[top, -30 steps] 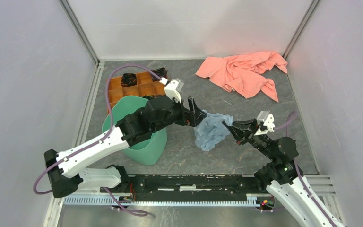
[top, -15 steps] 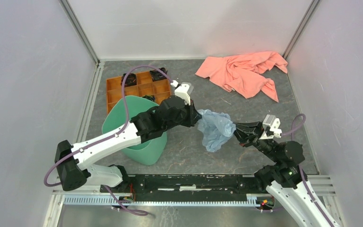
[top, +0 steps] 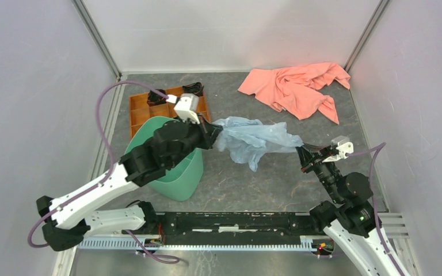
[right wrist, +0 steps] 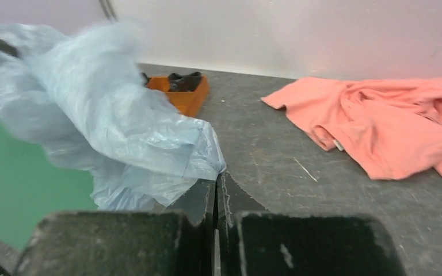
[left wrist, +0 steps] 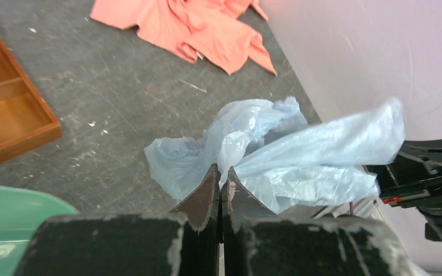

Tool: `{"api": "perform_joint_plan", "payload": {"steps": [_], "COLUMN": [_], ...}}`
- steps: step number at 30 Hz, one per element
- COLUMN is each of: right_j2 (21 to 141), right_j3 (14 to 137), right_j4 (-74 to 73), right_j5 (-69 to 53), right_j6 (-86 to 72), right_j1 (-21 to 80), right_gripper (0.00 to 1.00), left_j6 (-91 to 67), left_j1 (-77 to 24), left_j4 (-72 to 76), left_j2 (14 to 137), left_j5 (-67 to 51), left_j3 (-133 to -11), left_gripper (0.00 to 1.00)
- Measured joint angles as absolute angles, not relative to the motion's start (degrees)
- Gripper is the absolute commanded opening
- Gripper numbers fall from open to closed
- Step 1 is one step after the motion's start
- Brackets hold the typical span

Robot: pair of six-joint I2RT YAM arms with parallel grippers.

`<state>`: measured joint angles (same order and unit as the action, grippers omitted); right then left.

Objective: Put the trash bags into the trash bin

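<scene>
Blue bag (top: 253, 140) hangs taut btwn left gripper (top: 215, 137) & right gripper (top: 300, 152), both clamped on its edges, just beside bin (top: 178, 181) rim.

Scuffed grey table (top: 276, 190): bin (top: 178, 184), tray (top: 140, 109), pink cloth (top: 293, 86)

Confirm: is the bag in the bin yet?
No, the bag is stretched between the left gripper and right gripper, beside the bin.

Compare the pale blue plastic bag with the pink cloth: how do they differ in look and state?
The bag is thin, translucent pale blue film; the cloth is opaque salmon-pink fabric. The bag is pinched and stretched between the left claw and the right claw; the cloth lies on the table, touched by neither. Both are soft and wrinkled.
</scene>
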<state>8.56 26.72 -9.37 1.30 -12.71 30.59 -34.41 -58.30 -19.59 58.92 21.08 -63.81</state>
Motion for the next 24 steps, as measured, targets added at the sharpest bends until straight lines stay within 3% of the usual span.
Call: {"api": "perform_joint_plan", "payload": {"steps": [6, 18, 20, 23, 24], "right_j2": [8.36, 14.2, 11.84, 7.79, 7.22], "right_j3": [26.22, 29.69, 30.55, 31.27, 31.51], "right_j4": [-11.29, -15.94, -14.85, -12.34, -11.79], "right_j5": [7.22, 4.95, 3.51, 2.33, 2.26], "right_j6": [-12.53, -8.8, -9.08, -9.32, -9.41], "right_j1": [30.59, 30.59, 30.59, 30.59, 30.59], "right_gripper": [0.01, 0.01, 0.01, 0.01, 0.01], "left_j6": [-33.21, -30.17, -30.15, -29.93, -29.39], "left_j1": [-58.17, -58.11, -58.11, -58.11, -58.11], "left_j4": [-18.9, -22.5, -23.55, -25.41, -25.76], "left_j2": [53.93, 65.32, 67.16, 70.17, 70.83], "left_j5": [21.87, 18.0, 18.24, 18.61, 18.63], "left_j3": [-63.24, -66.46, -67.29, -68.64, -68.9], "left_gripper": [0.02, 0.05, 0.14, 0.67, 0.8]}}
